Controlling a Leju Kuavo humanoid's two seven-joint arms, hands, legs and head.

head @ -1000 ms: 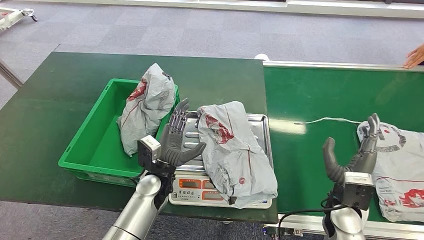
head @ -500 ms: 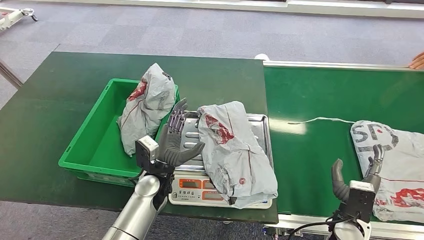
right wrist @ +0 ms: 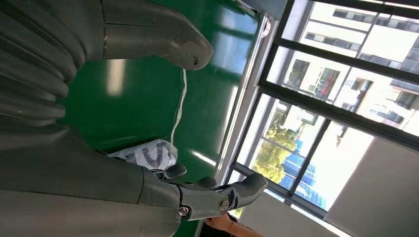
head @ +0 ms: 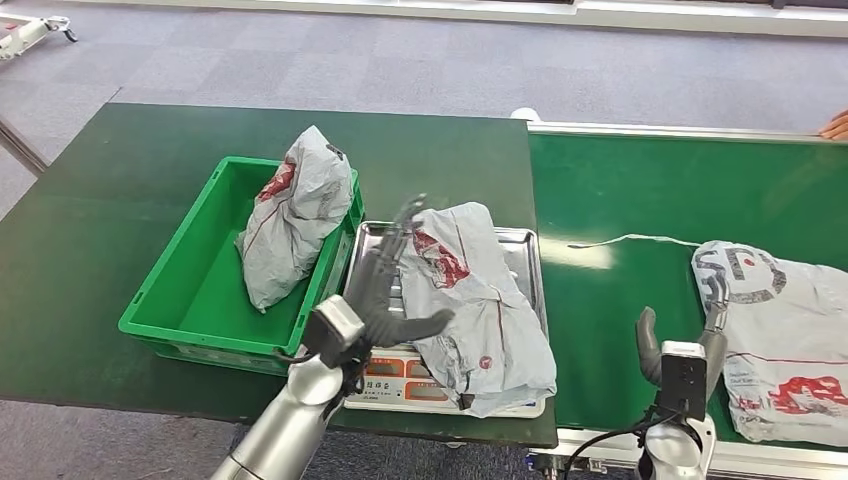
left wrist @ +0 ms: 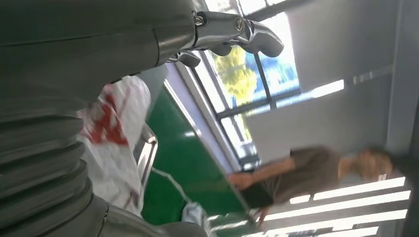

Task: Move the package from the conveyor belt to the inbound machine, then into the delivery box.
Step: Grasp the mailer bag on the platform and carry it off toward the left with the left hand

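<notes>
— Where is the package right now?

— The grey package [head: 478,300] lies across the steel tray of the inbound machine [head: 520,245], draped over its front edge above the orange displays. The left hand [head: 385,295] is at the package's left side, fingers spread and reaching up along the bag, thumb pointing across toward it. I can't tell from above whether the fingers touch the plastic; nothing is gripped.

— Does the wrist camera settle that?

— Not really. The left wrist view shows the same grey bag with its red print [left wrist: 116,133] close beside the hand's ribbed cover and a corner of the tray, but the fingers stick out past it with nothing in them. What it adds is a person [left wrist: 296,173] at the far end of the belt, blurred.

— And the right side?

— The right hand [head: 680,340] is low over the conveyor belt [head: 640,190], fingers apart and upright, holding nothing. A second package [head: 785,340] lies on the belt just beside it, to the right. The right wrist view catches a corner of that bag [right wrist: 148,153] and a white cord [right wrist: 179,106] on the belt.

— The delivery box?

— The green delivery box [head: 200,300] sits on the dark green surface [head: 100,200], left of the machine, with another grey bag [head: 292,210] leaning on its right wall.
</notes>
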